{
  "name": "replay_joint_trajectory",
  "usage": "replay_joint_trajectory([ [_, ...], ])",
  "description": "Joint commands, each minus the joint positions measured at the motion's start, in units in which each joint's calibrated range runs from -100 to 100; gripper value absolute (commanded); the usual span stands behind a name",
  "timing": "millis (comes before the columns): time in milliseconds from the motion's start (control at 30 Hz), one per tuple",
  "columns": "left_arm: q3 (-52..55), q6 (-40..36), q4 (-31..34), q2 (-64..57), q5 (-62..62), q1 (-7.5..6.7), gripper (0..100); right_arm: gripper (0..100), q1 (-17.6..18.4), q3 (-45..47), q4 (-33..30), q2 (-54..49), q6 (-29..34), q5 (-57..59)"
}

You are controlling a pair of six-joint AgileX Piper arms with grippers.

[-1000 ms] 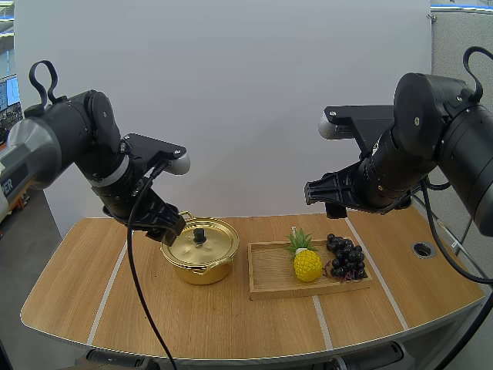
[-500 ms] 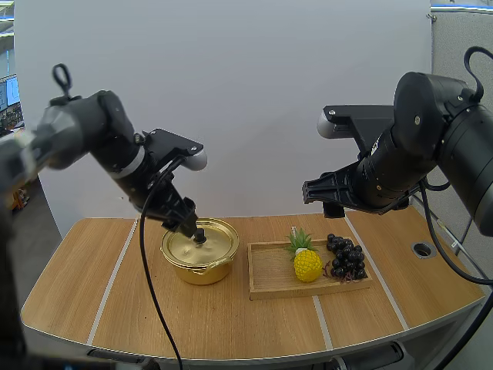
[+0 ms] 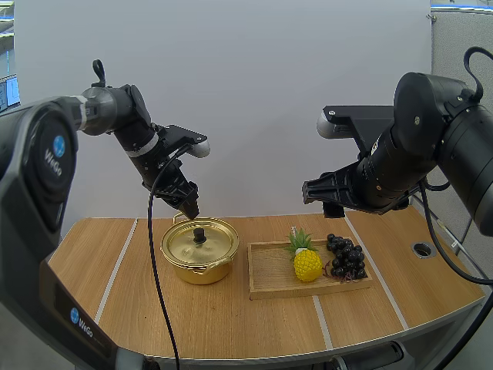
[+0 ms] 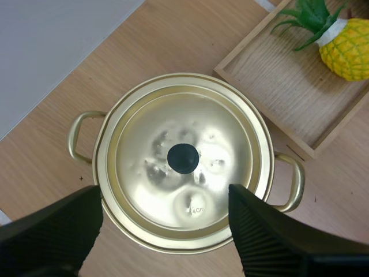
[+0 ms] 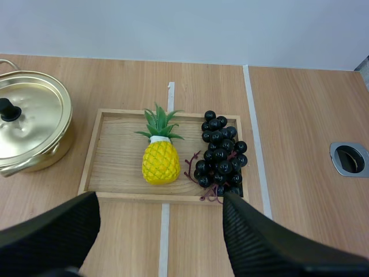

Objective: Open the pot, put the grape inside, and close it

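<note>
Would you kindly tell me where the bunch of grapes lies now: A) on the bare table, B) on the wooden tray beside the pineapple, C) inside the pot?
B: the bunch of grapes lies on the wooden tray beside the pineapple, while the lid sits on the pot.

Table: pale wooden tabletop (image 3: 231, 324), crossed by white strips (image 3: 119, 270).
Tray: shallow rectangular light-wood tray (image 3: 269, 271), flat on the tabletop.
Fruit: small yellow toy pineapple with green leaves (image 3: 307, 264), inside the tray.
Fitting: round metal-rimmed hole (image 3: 423, 249), set in the tabletop, apart from the tray.
</note>
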Motion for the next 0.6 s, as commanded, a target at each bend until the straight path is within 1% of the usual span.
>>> replay_joint_trajectory([
  [0,-0.8,0.6,1.9,2.0,-1.0,-1.82,100,100,-0.2,-0.5,0.2,-0.2,0.0,0.0],
  [67,-0.9,-0.5,3.8,3.5,-3.5,-3.04,100,100,-0.2,-0.5,0.2,-0.2,0.0,0.0],
  [167,-1.3,-0.6,4.5,5.5,-5.6,-3.90,100,100,-0.2,-0.5,0.2,-0.2,0.0,0.0],
  [267,-3.2,-0.6,4.5,7.7,-5.8,-3.97,100,100,-0.2,-0.5,0.2,-0.2,0.0,0.0],
  [567,-11.0,-1.6,4.5,14.4,0.9,-3.97,100,100,-0.2,-0.5,0.2,-0.2,0.0,0.0],
])
